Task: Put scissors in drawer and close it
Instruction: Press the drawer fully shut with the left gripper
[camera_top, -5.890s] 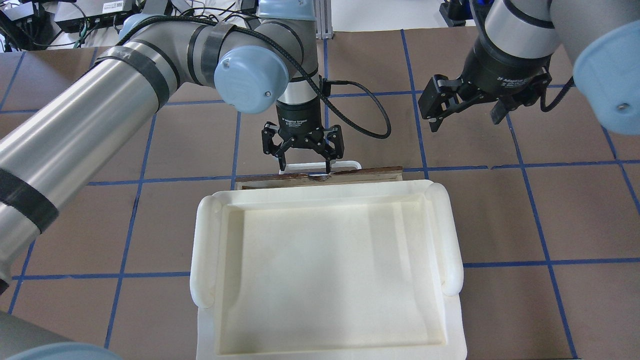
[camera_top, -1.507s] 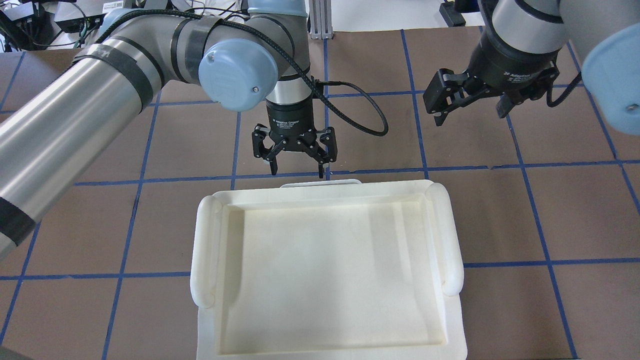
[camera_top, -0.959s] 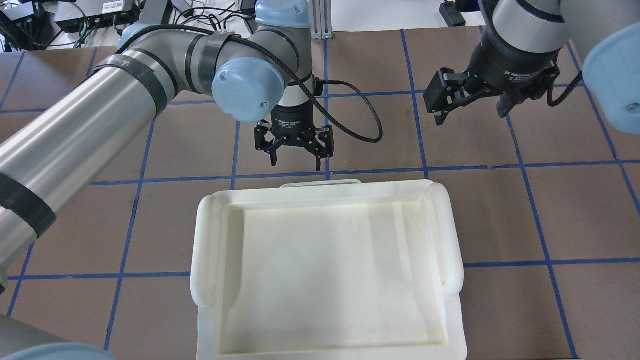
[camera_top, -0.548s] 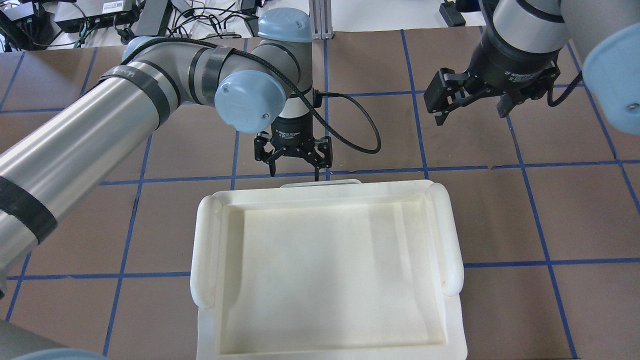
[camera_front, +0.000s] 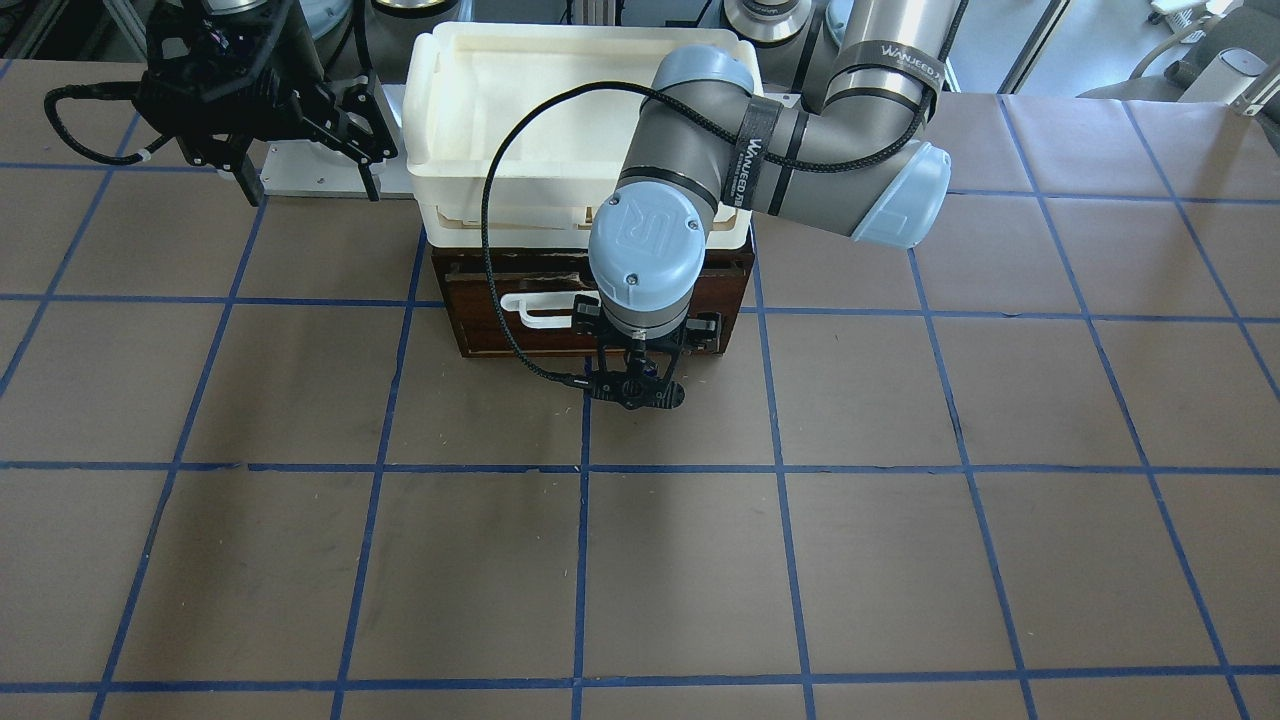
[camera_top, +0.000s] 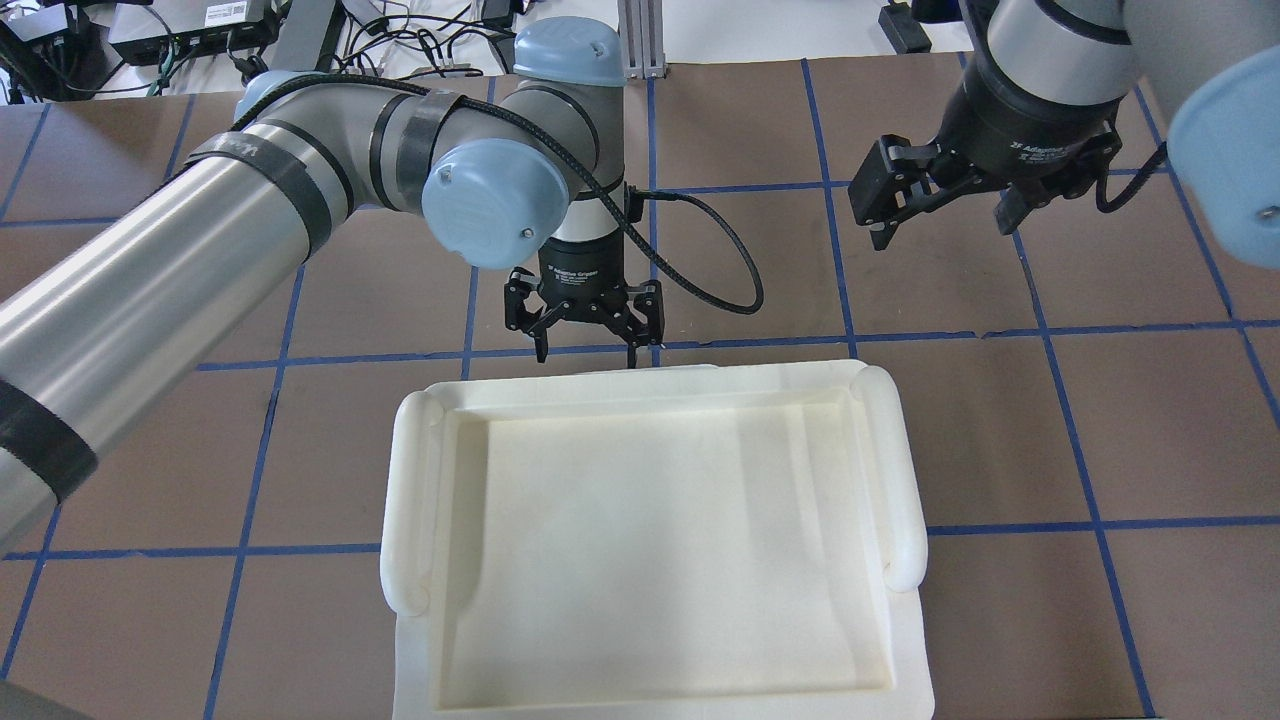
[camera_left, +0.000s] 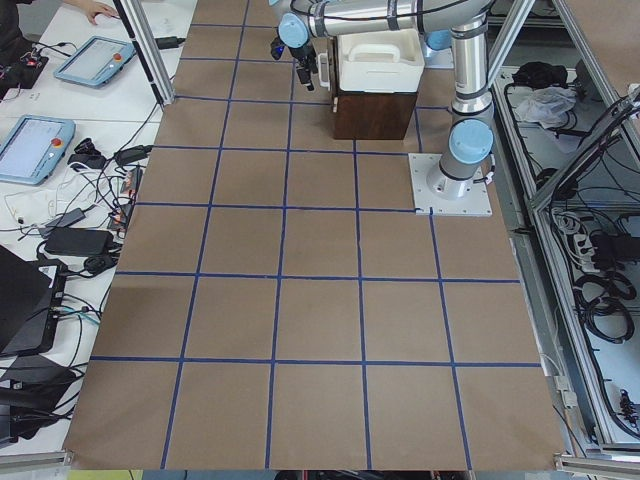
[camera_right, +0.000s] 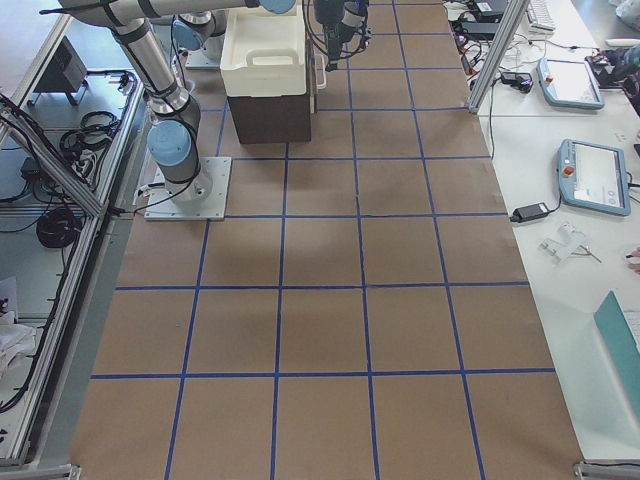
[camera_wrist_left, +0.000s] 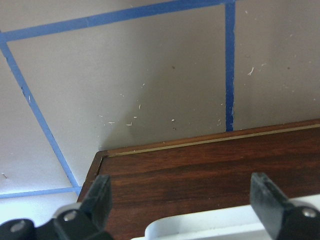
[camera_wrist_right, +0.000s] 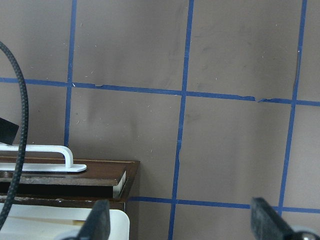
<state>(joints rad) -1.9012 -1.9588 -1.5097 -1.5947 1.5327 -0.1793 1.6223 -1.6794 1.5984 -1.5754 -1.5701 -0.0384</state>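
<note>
The drawer (camera_front: 500, 325) is a dark brown wooden front with a white bar handle (camera_front: 535, 312), pushed in under a cream-white tray. My left gripper (camera_top: 588, 352) stands open right at that front. In the left wrist view its fingers (camera_wrist_left: 97, 197) sit wide apart over the dark wood (camera_wrist_left: 210, 165), with the handle (camera_wrist_left: 225, 227) low between them and nothing clasped. My right gripper (camera_top: 940, 215) hangs open and empty above the table, off to the side of the drawer (camera_wrist_right: 70, 182). The scissors are out of view.
The cream-white tray (camera_top: 405, 500) sits on top of the drawer's dark cabinet (camera_right: 268, 115) and covers it from above. Brown table paper with a blue tape grid (camera_top: 1040, 330) lies all around. The left arm's black cable (camera_top: 735, 270) loops beside the gripper.
The drawer front and handle, which earlier stood out past the tray's far edge, have slid in under it. My left gripper followed toward the tray, still open. The right gripper barely moved.
</note>
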